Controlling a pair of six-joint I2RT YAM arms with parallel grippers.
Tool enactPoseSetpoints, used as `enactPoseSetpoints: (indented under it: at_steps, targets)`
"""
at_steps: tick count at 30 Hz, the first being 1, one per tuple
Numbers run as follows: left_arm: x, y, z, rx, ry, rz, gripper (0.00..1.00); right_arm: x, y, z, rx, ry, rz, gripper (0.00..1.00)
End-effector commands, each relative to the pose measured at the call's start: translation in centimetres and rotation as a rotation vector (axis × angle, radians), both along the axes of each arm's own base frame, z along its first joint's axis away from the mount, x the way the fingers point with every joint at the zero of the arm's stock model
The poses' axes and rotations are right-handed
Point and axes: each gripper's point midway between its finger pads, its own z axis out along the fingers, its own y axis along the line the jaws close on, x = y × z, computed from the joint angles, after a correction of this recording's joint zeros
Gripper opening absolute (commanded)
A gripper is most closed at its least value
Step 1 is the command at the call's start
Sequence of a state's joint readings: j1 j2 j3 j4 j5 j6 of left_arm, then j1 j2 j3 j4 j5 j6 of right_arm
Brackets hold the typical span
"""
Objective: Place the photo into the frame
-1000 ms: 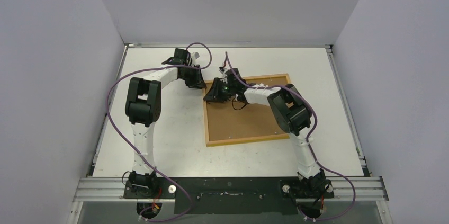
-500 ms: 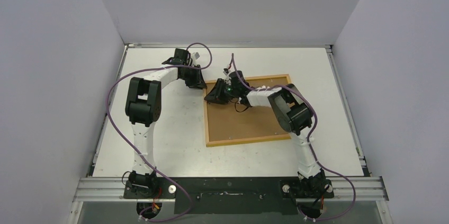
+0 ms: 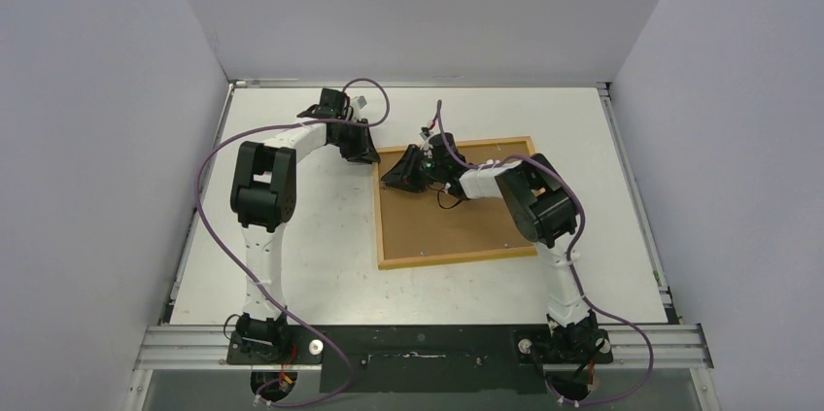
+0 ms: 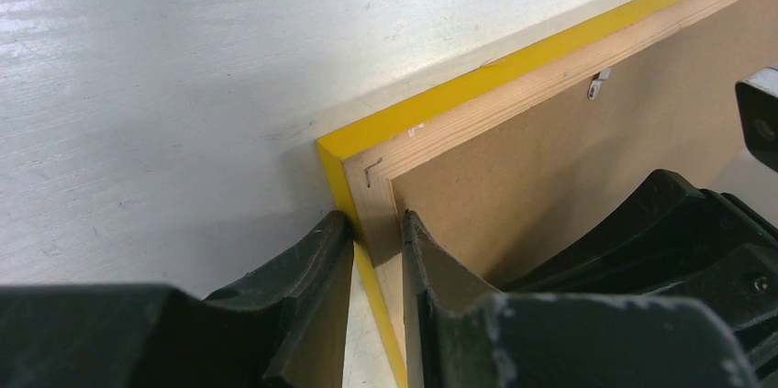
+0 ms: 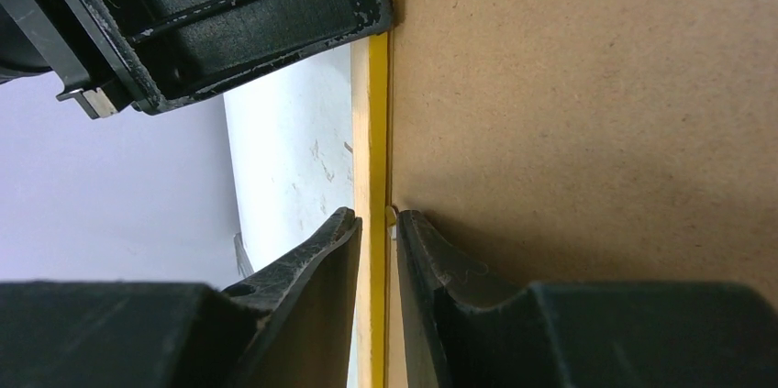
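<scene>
Two grippers meet at the far left corner of the frame (image 3: 452,257), which lies back-up on the white table (image 3: 301,236), its brown backing board (image 3: 447,226) showing. In the overhead view the left gripper (image 3: 367,154) sits at that corner and the right gripper (image 3: 394,176) just beside it, over the left rail.

The left wrist view shows the left fingers (image 4: 321,250) pinching the frame's rail (image 4: 459,90) right below the corner. One is against the yellow outer face, the other on the wood by the board (image 4: 550,159).

In the right wrist view, the right fingers (image 5: 321,260) are part open at the same thin rail (image 5: 372,131). The board (image 5: 596,131) lies to their right, and the left gripper's finger (image 5: 275,30) touches the rail farther along.
</scene>
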State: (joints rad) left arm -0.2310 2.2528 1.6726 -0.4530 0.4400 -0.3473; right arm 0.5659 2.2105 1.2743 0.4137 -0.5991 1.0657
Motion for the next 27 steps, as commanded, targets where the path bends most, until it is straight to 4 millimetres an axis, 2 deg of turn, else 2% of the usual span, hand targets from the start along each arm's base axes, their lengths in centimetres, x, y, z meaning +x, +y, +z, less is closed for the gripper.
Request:
enactPoseSetpoints:
  at_steps: [1,10,15,25,27]
  targets:
    - [-5.3,1.3,-7.5,0.107,0.234,-0.031,0.11,-1.0,0.8,-1.5,-0.065,-0.018,0.061,0.24]
    - [-5.3,1.3,-7.6,0.108,0.237,-0.031,0.11,-3.3,1.6,-3.7,-0.107,0.009,0.162,0.23]
    - [-5.4,1.4,-7.6,0.109,0.237,-0.03,0.11,-3.9,1.4,-4.4,-0.125,0.017,0.189,0.23]
    - [-5.4,1.3,-7.5,0.108,0.235,-0.033,0.11,-3.5,2.2,-3.2,-0.069,-0.012,0.21,0.23]
    - [-5.3,1.3,-7.5,0.108,0.235,-0.032,0.11,-3.9,2.2,-3.6,-0.06,-0.005,0.22,0.23]
